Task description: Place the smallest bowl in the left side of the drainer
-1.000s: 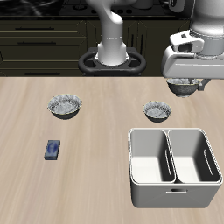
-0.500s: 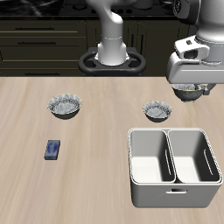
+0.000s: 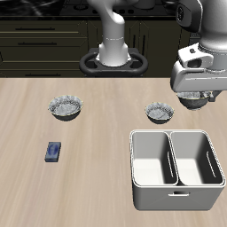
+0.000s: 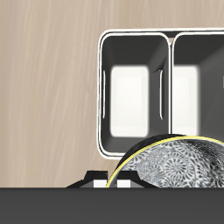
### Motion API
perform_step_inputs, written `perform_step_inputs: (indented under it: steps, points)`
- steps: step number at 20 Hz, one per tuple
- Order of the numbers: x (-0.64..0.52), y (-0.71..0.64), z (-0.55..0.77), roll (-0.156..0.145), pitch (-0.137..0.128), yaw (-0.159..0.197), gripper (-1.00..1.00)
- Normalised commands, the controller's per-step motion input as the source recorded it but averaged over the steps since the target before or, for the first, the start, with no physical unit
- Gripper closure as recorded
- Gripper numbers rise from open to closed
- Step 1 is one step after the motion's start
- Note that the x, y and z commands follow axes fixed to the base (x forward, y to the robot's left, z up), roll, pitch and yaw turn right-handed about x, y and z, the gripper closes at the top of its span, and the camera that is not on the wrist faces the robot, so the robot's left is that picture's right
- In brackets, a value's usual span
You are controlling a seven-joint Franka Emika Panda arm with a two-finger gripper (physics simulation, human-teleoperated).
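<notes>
gripper [image 3: 197, 96] clamped on the smallest bowl [image 3: 194, 97], lifted higher and drifting toward the drainer [image 3: 175, 168] now, still short of it

Even, bright, diffuse rendered light on the table [image 3: 97, 142]; soft faint shadows under objects, dim dark cabinetry beyond the back edge, sharp focus throughout, no glare or edge distortion.

Two speckled bowls sit on the wooden table [image 3: 97, 177]: the wide bowl [image 3: 66, 108] at 9 o'clock, the mid-size bowl [image 3: 159, 113] near centre. A little blue block [image 3: 53, 152] lies at 8 o'clock, dark cabinets [image 3: 44, 40] behind.
</notes>
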Motion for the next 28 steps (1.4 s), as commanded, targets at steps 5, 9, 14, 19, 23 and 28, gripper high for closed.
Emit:
perform_step_inputs:
  steps: [5,9,14,19,23,28]
  points:
    - [0.09,0.04,-0.17,0.02,0.02,0.014,1.0]
    - [0.08,0.05,-0.24,0.016,0.033,0.015,1.0]
    - [0.06,-0.01,-0.17,0.008,0.031,-0.01,1.0]
    - [0.06,-0.03,-0.2,0.003,0.023,0.008,1.0]
    - [0.03,0.07,-0.28,0.024,0.027,0.017,1.0]
    - [-0.07,0.11,-0.13,0.031,0.033,0.015,-1.0]
